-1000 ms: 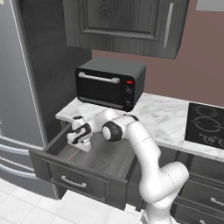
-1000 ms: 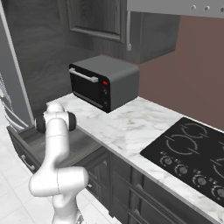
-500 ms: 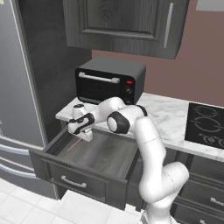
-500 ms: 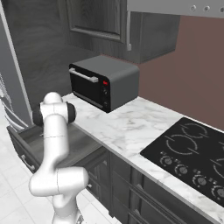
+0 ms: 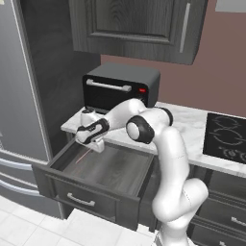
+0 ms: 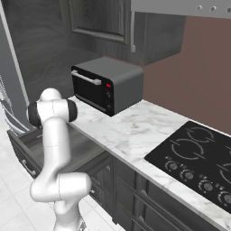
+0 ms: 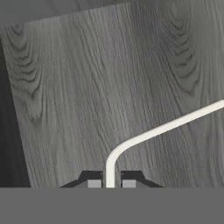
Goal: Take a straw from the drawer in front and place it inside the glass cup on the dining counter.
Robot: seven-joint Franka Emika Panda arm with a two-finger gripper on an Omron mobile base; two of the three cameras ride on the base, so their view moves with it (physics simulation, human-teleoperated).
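Observation:
The wide dark grey drawer (image 5: 82, 196) stands pulled open below the worktop, and its edge shows beside my arm (image 6: 23, 151). My gripper (image 5: 94, 145) hangs over the drawer's back left part. In the hand view the gripper (image 7: 111, 183) is shut on the straw (image 7: 153, 131), a thin pale stick that runs up from between the fingertips and bends off to the right above the wood-grain drawer floor (image 7: 131, 65). From the left base the straw (image 5: 84, 155) is a thin pink-red line slanting down from the fingers. The glass cup and dining counter are out of view.
A black toaster oven (image 5: 120, 86) sits on the small marble worktop (image 5: 192, 120) just behind the hand. A black cooktop (image 6: 198, 158) lies to the right. A grey fridge (image 5: 19, 96) stands left of the drawer, and a dark wall cabinet (image 5: 139, 24) hangs above.
The hand has risen from low inside the drawer to above its back left part, carrying the straw up. The elbow has swung higher.

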